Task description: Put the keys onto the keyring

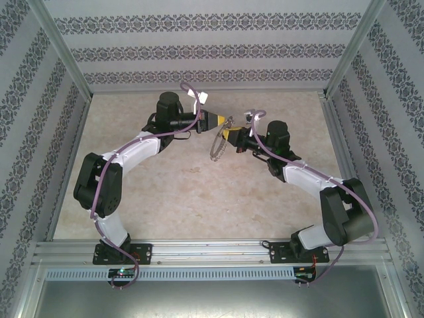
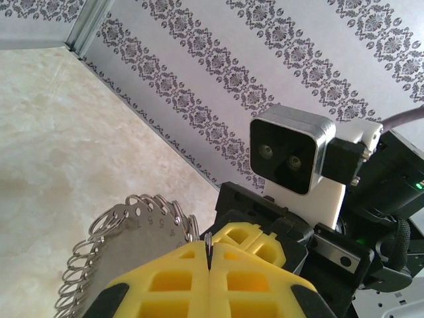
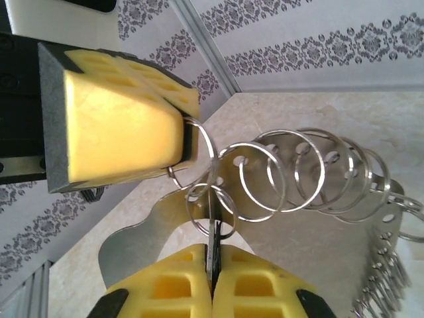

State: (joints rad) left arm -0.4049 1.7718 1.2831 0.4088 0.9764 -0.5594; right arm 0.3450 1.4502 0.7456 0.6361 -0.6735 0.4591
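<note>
Steel keyring hung mid-frame in the top view, a thin key-like piece pinched by the closed right fingers. The left fingers, shut on a thin metal piece, touched it; any pull apart would likely twist the hoop or slip either grip.

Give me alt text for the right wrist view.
The right gripper, yellow fingers shut at bottom centre, pinches a thin metal piece in front of the keyring, a flat metal plate fringed with small split rings. The left gripper sits upper left, its tip against one ring.
</note>
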